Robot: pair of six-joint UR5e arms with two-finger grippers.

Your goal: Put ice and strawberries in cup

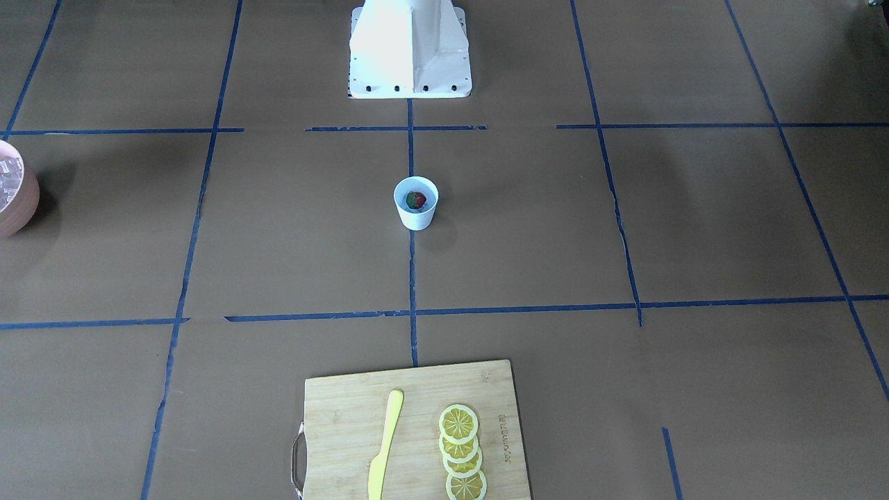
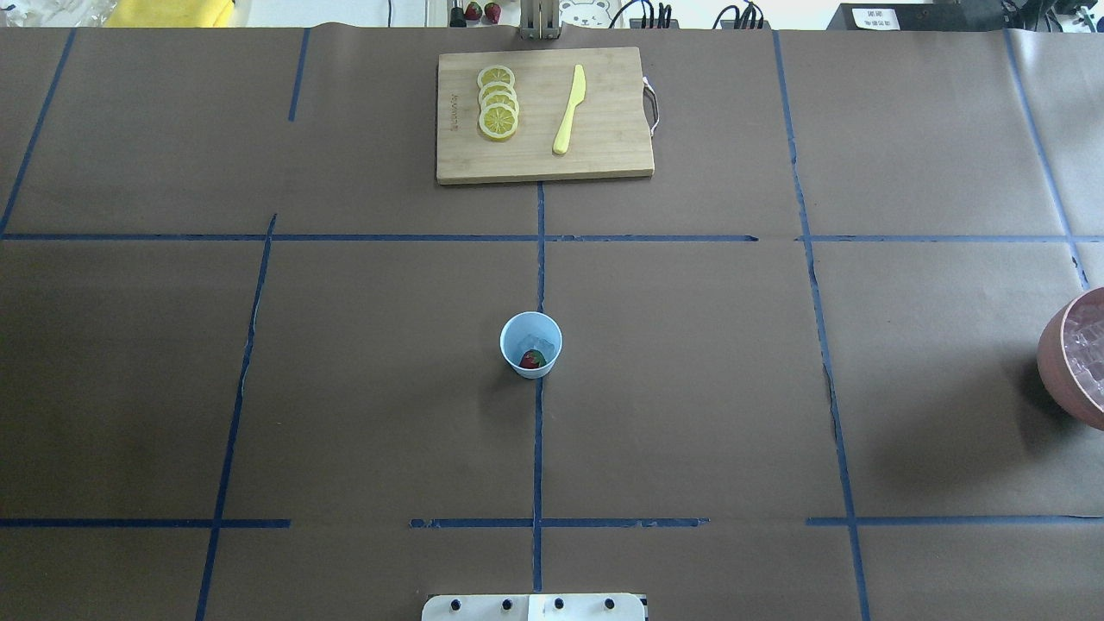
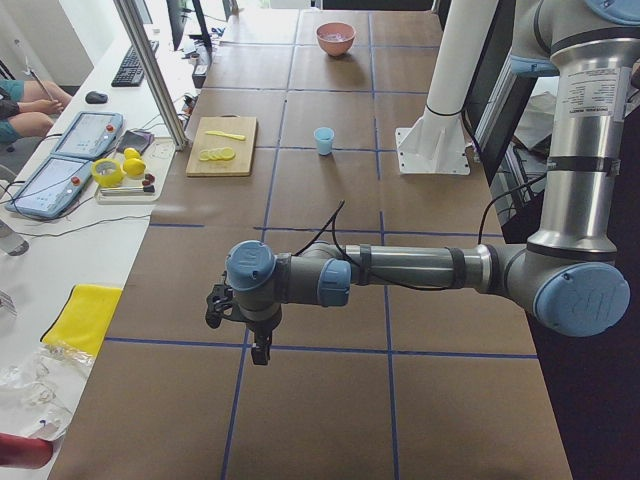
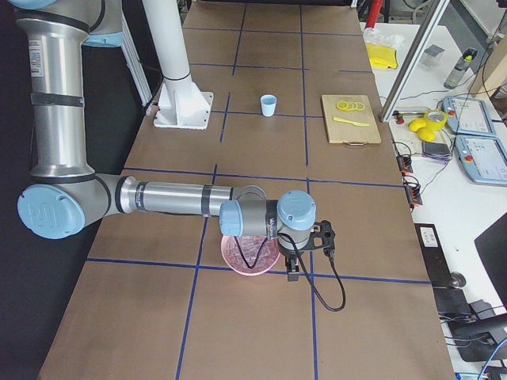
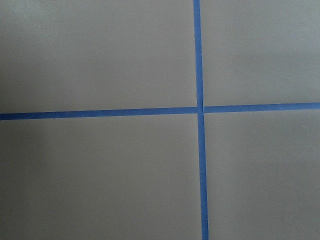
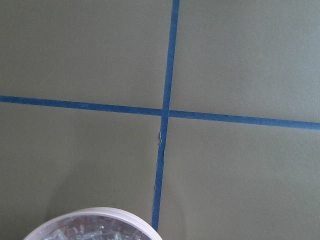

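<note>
The small white cup (image 2: 530, 344) stands at the table's centre, on the middle tape line; it also shows in the front view (image 1: 416, 203). The red strawberry (image 2: 532, 360) lies inside it, with a pale ice cube (image 2: 536, 337) beside it. More ice (image 2: 1088, 354) fills the pink bowl (image 2: 1054, 366) at the right edge. My left gripper (image 3: 262, 351) hangs over bare table far to the left. My right gripper (image 4: 291, 273) hangs just past the pink bowl (image 4: 238, 255). Both grippers show only in the side views, so I cannot tell whether they are open or shut.
A wooden cutting board (image 2: 604, 155) lies at the far middle edge with several lemon slices (image 2: 498, 102) and a yellow knife (image 2: 569, 110). The white robot base (image 1: 410, 48) stands at the near side. Blue tape lines cross the brown table.
</note>
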